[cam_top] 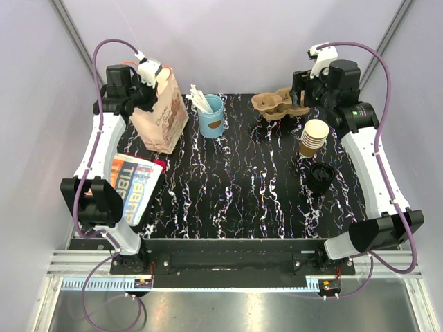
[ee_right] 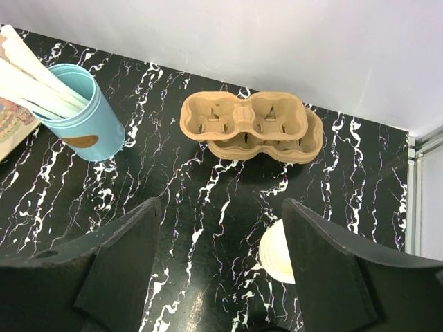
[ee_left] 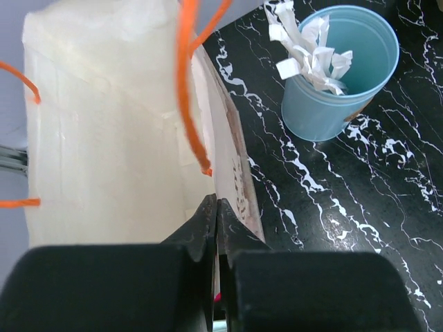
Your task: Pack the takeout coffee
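Observation:
No single tan cup with a black lid shows in any view. A round black lid piece (cam_top: pixel 320 176) sits at the right; I cannot tell what is under it. A tan paper bag (cam_top: pixel 163 117) with orange handles (ee_left: pixel 185 83) stands at the back left, its mouth open (ee_left: pixel 104 124). My left gripper (cam_top: pixel 149 93) is shut on the bag's right rim, the paper pinched between its fingertips (ee_left: pixel 216 207). My right gripper (cam_top: pixel 299 88) is open and empty (ee_right: pixel 221 263), high over the table near the cup carriers (ee_right: pixel 246 124).
A stack of tan paper cups (cam_top: pixel 313 137) stands at the right, its pale top just inside my right finger (ee_right: pixel 275 252). A light-blue cup of white sticks (cam_top: pixel 211 117) stands beside the bag (ee_left: pixel 339 76). Stacked pulp carriers (cam_top: pixel 277 104) lie at the back. A printed packet (cam_top: pixel 135 185) lies front left.

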Tool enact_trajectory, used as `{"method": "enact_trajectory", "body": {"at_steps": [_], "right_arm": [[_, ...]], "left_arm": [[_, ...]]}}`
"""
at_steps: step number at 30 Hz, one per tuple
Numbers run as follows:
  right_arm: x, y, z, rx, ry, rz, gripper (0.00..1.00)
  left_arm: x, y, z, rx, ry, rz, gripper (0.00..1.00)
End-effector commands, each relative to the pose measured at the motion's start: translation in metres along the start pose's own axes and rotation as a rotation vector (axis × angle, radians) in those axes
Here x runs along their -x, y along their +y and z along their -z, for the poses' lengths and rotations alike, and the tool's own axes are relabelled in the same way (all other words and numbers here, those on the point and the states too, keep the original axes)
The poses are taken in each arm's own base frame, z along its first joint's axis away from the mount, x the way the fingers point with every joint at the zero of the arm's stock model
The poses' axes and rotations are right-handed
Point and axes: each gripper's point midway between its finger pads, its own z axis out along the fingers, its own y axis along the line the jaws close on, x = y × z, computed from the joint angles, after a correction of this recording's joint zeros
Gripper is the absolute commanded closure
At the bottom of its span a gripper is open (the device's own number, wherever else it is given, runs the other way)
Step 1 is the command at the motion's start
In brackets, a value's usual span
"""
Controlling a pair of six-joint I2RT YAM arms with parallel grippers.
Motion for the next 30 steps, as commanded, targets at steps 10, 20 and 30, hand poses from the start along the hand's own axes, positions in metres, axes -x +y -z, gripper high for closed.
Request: {"method": "enact_trajectory", "body": {"at_steps": [10,20,30], "right_arm": [[0.023,0.002,0.025,0.005,-0.076,-0.001,0.23],[0.023,-0.005,0.028,-0.031,-0.078,0.019,0.23],[0.025,-0.008,0.030,-0.050,-0.086,0.005,0.23]], "left_arm": [[0.086,-0.002,0.091,0.123,-0.232,-0.105,1.00],[0.079,-0.051,0.154,0.102,-0.286,-0.189,1.00],[0.083,-0.115,0.210,0.006,-0.348,-0.274,1.00]]}}
